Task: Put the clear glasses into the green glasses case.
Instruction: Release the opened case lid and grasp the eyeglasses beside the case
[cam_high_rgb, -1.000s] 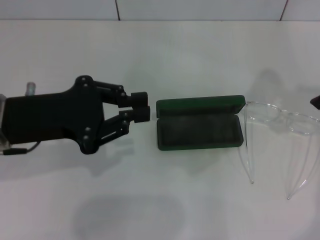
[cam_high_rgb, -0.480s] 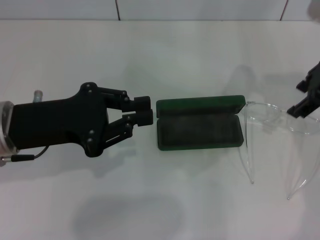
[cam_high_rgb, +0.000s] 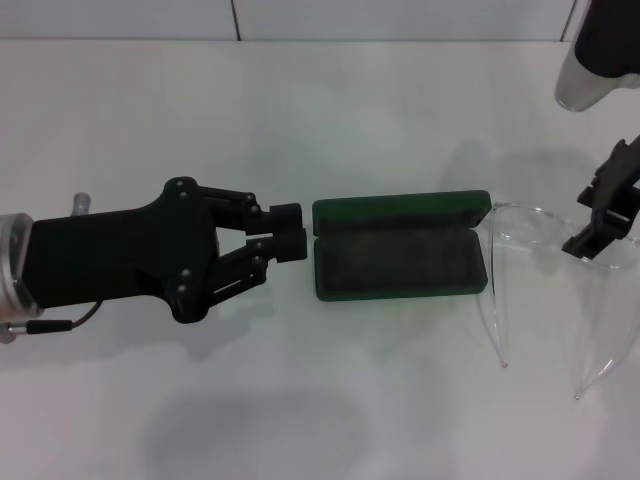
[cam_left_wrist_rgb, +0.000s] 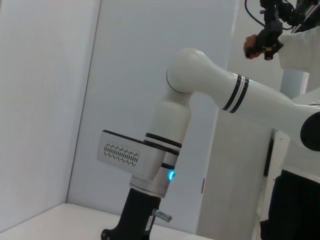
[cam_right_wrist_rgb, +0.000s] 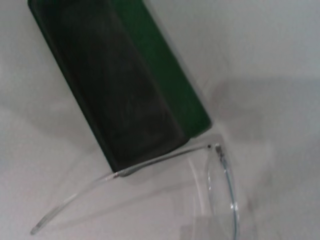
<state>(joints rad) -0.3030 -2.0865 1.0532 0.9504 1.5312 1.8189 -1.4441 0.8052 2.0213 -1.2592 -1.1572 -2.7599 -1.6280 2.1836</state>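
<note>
Lying on the tabletop: the clear glasses (cam_high_rgb: 555, 262) rest at the robot's right, unfolded, the front running roughly side to side and the two thin temples trailing toward the robot.
Long axis of glasses: the lens front lies about in line with the long side of the case; the temples stand across it.
Nearest neighbour: the green glasses case (cam_high_rgb: 400, 258) sits open just to the left of the glasses, lid back, dark lining up; in the right wrist view the near temple (cam_right_wrist_rgb: 125, 172) passes right at the case's end, touching it or nearly so.
Right end effector (cam_high_rgb: 603, 215): hovers over the outer, right-hand part of the lens front, black fingers pointing down at it; they look parted, nothing between them, and I cannot tell whether they touch the plastic.
Bearing for the coming move: the glasses lie directly under this end effector, and the case lies to its left, so the carry would run leftward along the case's length.
Nearer arm: the right, clearly.
Left end effector (cam_high_rgb: 286, 230): is held well above the table at the case's left end, fingertips pressed nearly together, just beside the case and holding nothing.
Risk, as a judgement: the spread temples may catch the case rim.
</note>
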